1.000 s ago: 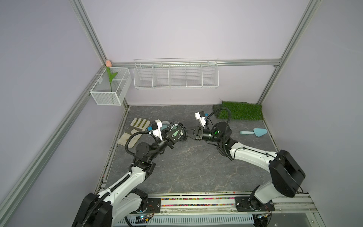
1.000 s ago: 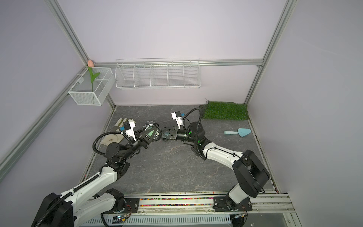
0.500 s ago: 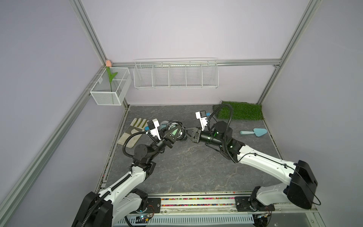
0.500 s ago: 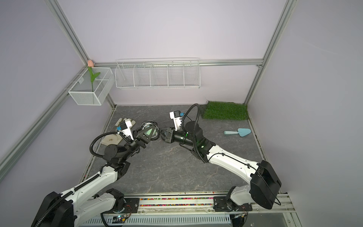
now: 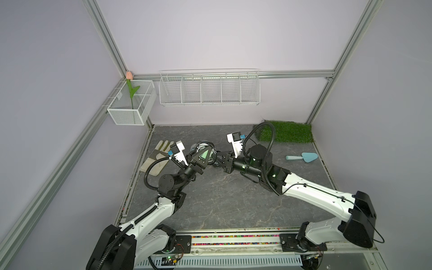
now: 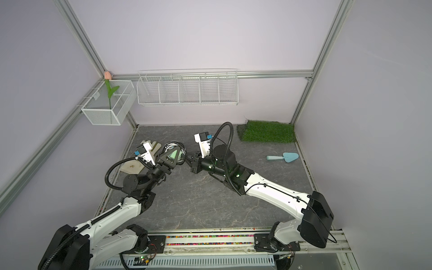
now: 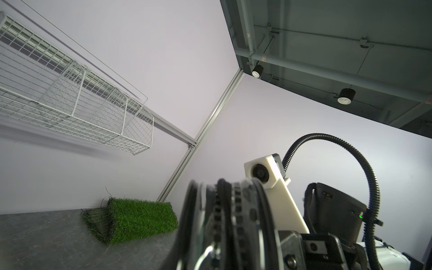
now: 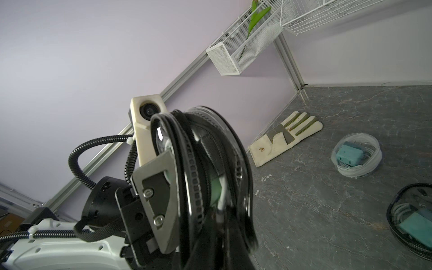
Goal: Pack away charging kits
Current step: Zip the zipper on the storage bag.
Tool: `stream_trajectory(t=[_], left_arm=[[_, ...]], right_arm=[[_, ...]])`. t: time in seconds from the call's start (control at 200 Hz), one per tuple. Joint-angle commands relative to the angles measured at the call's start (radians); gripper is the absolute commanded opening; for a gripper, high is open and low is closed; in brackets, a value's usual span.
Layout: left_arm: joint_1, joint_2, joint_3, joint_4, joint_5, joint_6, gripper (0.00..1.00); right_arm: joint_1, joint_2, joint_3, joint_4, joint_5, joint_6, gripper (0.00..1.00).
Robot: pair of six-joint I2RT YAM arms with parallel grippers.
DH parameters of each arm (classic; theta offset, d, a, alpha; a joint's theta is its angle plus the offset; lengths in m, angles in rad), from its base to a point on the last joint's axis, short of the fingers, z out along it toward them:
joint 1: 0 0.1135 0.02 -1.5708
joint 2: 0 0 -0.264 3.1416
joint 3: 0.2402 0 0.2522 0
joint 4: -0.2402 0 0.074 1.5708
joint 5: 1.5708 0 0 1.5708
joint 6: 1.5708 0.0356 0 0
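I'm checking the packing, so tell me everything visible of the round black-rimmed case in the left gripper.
The round case has clear faces and a black zip rim, seemingly soft plastic. It stands on edge, off the table, clamped across its faces by the left gripper. Inside show a mint-green charger block and a white cable. The shut right gripper is at its rim; contact is hidden.
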Motion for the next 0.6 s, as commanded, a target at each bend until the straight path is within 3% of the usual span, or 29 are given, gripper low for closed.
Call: stream_trajectory(t=[0.0,0.135,0.39,0.6], left_arm=[[-0.038,-0.017,0.017,-0.035,-0.016,-0.010,0.00],[-0.038,-0.044,0.022,-0.062,-0.032,-0.010,0.00],[-0.038,-0.041,0.008,-0.038,-0.006,-0.031,0.00],[-0.038,-0.057,0.000,-0.052,-0.004,-0.025,0.00]], right_arm=[[0.106,0.059,0.020,-0.105,-0.195,-0.055,0.07],[0.108,0.042,0.029,-0.158,-0.147,-0.085,0.08],[0.097,-0.062,0.032,-0.287,-0.028,-0.161,0.33],[0.069,-0.199,-0.038,-0.356,0.062,-0.205,0.42]])
